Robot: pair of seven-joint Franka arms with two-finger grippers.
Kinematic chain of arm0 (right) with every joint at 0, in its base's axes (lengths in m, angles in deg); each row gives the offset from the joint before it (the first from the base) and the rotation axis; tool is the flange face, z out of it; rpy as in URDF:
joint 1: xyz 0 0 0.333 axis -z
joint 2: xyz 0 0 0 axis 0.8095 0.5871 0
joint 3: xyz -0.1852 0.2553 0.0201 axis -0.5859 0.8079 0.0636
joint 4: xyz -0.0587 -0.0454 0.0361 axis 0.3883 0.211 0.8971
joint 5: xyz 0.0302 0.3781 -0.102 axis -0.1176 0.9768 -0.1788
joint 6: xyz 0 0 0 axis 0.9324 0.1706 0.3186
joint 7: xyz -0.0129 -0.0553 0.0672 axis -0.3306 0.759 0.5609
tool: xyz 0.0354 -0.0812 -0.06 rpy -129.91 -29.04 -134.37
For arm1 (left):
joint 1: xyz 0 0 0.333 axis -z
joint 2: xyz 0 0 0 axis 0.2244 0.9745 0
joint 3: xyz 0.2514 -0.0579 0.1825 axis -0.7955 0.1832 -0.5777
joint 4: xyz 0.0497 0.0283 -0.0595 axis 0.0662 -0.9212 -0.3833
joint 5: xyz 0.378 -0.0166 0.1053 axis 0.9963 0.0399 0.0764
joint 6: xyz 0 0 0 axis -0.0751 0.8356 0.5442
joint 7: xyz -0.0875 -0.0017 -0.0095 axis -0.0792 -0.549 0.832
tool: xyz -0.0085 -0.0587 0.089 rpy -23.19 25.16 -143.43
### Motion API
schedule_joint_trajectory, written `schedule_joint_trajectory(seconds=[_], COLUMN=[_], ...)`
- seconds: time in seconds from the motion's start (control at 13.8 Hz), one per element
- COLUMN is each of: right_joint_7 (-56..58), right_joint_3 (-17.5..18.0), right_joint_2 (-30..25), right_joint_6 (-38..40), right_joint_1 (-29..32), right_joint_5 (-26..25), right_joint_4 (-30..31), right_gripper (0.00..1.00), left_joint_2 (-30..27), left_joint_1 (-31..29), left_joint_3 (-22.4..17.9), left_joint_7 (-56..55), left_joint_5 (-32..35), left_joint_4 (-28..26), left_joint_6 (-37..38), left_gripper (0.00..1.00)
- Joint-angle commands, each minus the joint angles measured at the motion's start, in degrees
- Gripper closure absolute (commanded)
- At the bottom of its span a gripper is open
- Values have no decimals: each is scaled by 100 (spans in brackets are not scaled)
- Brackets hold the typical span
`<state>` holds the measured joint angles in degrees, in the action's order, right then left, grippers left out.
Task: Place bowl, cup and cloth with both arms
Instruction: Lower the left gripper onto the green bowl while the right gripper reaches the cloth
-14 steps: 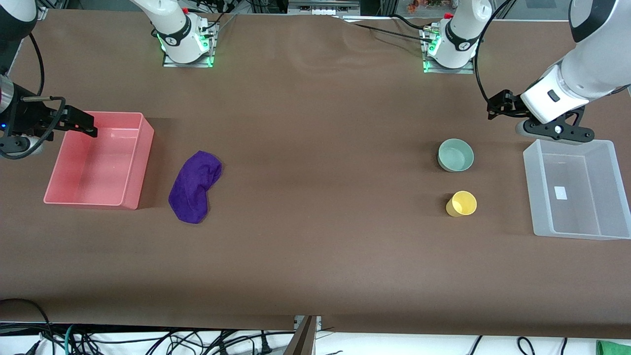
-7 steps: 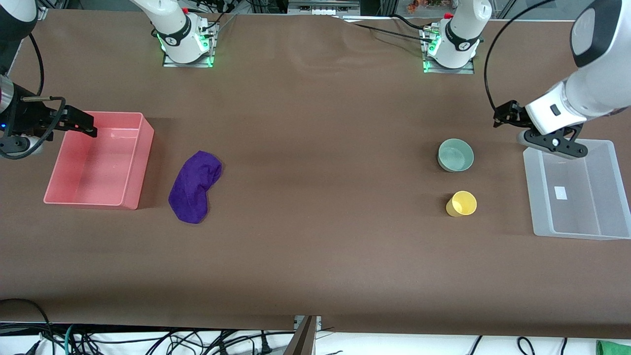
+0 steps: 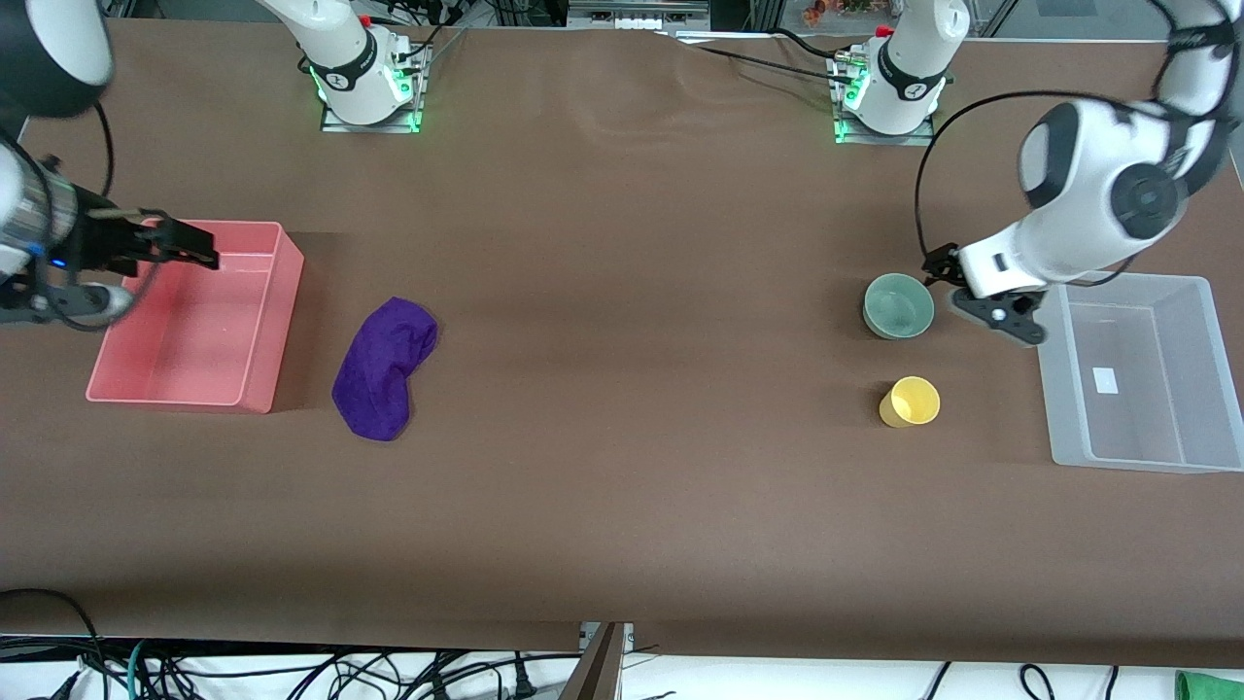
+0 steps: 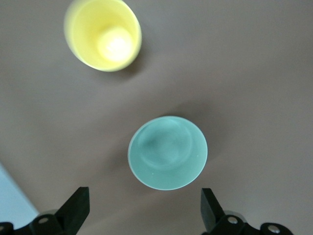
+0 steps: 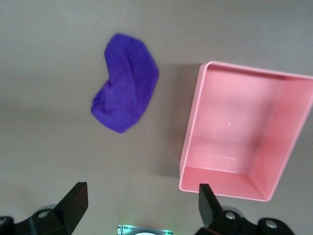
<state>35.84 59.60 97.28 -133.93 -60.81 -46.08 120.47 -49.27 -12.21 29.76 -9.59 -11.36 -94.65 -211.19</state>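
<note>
The pale teal-green bowl (image 3: 899, 305) stands upright toward the left arm's end of the table. The yellow cup (image 3: 911, 402) stands nearer to the front camera than the bowl. My left gripper (image 3: 1001, 313) hangs open and empty over the table between the bowl and the clear bin. In the left wrist view the bowl (image 4: 167, 152) lies just ahead of my open left gripper (image 4: 144, 210), with the cup (image 4: 103, 33) farther off. The purple cloth (image 3: 384, 367) lies beside the pink bin. My right gripper (image 3: 190, 249) is open and empty over the pink bin's rim; the cloth also shows in the right wrist view (image 5: 126, 95).
A pink bin (image 3: 194, 321) stands empty at the right arm's end of the table, also in the right wrist view (image 5: 239, 122). A clear plastic bin (image 3: 1132, 374) stands empty at the left arm's end. Both arm bases stand along the table's back edge.
My left gripper has swung from over the clear bin's corner down toward the bowl. My right gripper has shifted a little over the pink bin. Bowl, cup and cloth have not moved.
</note>
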Motion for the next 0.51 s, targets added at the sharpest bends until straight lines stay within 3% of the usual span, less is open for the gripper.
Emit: schedule_joint_trajectory(seconds=[0.0, 0.14, 0.29, 0.36, 0.43], right_joint_7=[-173, -402, -751, -1102, -1384], right_joint_3=[282, 300, 431, 598, 686], right_joint_2=[-20, 67, 496, 637, 752], right_joint_6=[-820, -1856, -2604, -2825, -3123], right_joint_1=[96, 211, 158, 167, 167], right_joint_5=[-87, -43, -34, -34, -77], right_joint_4=[973, 1589, 1828, 1907, 2056], right_gripper=[0, 0, 0, 0, 0], left_joint_2=[544, 905, 1238, 1379, 1485], left_joint_1=[-58, -58, -188, -268, -304], left_joint_3=[1, 1, 1, 1, 1], left_joint_7=[947, 1342, 1800, 1985, 2152], left_joint_5=[-8, 184, 457, 458, 458], left_joint_4=[-49, -58, -49, -58, -110], left_joint_6=[-515, -910, -1473, -1710, -1843], left_gripper=[0, 0, 6, 12, 28])
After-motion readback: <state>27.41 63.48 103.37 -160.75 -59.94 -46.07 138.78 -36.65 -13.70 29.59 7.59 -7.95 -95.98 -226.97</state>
